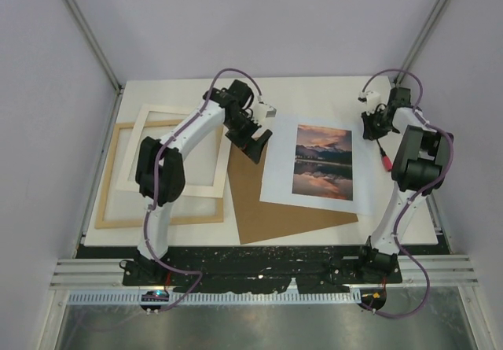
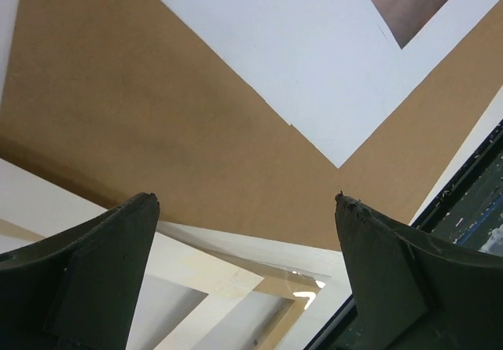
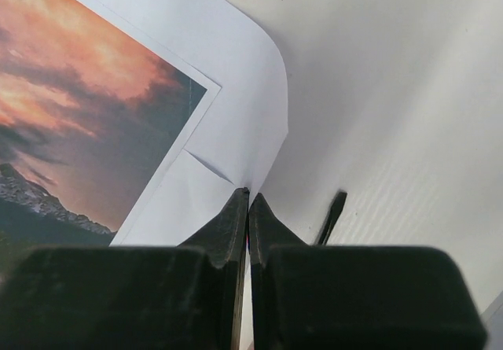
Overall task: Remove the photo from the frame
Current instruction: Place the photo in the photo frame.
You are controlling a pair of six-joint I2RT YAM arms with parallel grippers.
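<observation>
A: The frame (image 1: pixel 106 185), left, holds no picture, only the cream mat (image 1: pixel 212 186) across it?

B: Right. The photo (image 1: pixel 322 161) lies right of it, partly on the brown board (image 1: pixel 275 216), its far-right corner pinched in the right gripper (image 3: pixel 248 197), fingers closed. A hard tug could deepen its crease. The left gripper (image 2: pixel 244 208) gapes, empty.

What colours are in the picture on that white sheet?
Orange-pink sky, dark blue mountains; the photo shows best in the top view.

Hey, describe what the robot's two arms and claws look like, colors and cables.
The left arm and right arm have white links, black joint housings, and a looping purple cable each. The left claw and right claw have dark wedge-shaped fingers.
</observation>
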